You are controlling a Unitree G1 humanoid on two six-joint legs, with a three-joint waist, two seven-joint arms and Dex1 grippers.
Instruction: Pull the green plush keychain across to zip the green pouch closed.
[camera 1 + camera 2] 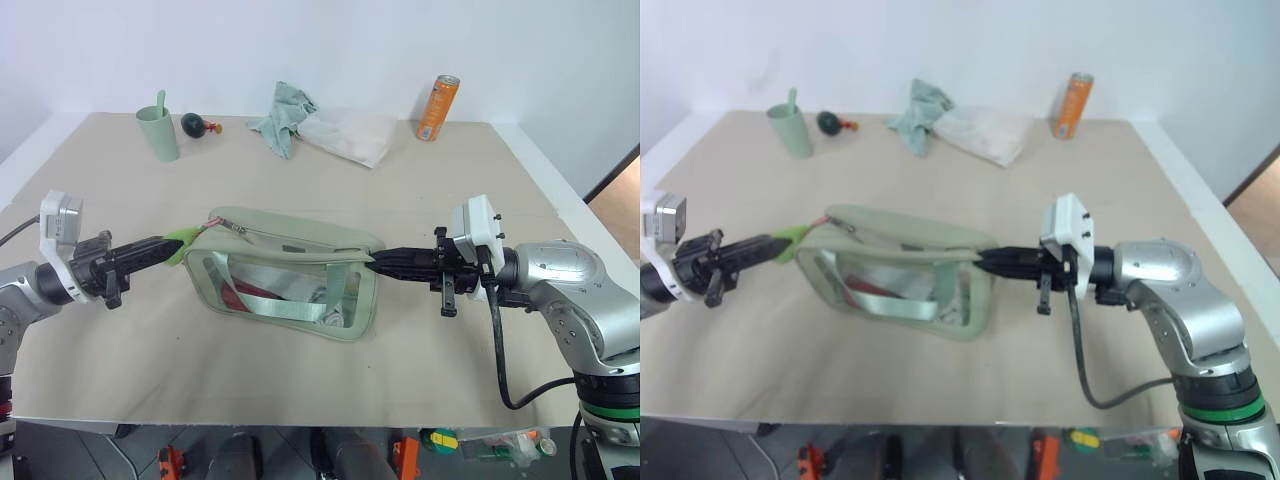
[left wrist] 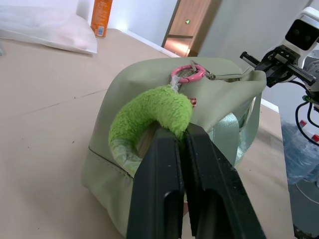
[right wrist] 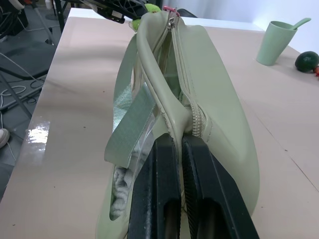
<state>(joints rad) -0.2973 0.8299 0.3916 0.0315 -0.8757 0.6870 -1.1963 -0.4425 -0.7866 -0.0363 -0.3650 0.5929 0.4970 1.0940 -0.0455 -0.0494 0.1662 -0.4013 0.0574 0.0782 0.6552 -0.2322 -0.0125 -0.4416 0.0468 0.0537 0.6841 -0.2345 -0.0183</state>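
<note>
The pale green pouch (image 1: 290, 275) lies in the middle of the table, clear side panel and webbing strap facing me. At its left end the lime-green plush keychain (image 2: 149, 112) hangs from a pink ring (image 2: 188, 73) on the zipper pull. My left gripper (image 1: 172, 248) reaches in level from the left and is shut on the plush keychain (image 1: 186, 238). From the right, my right gripper (image 1: 376, 264) is shut on the pouch's right end, pinching the fabric beside the zipper (image 3: 192, 117). Both arms are stretched toward each other with the pouch between them.
Along the far edge stand a mint cup with a spoon (image 1: 158, 130), a dark green ball toy (image 1: 192, 123), a teal cloth (image 1: 285, 115), a white plastic bag (image 1: 350, 135) and an orange can (image 1: 438, 107). Bare tabletop surrounds the pouch.
</note>
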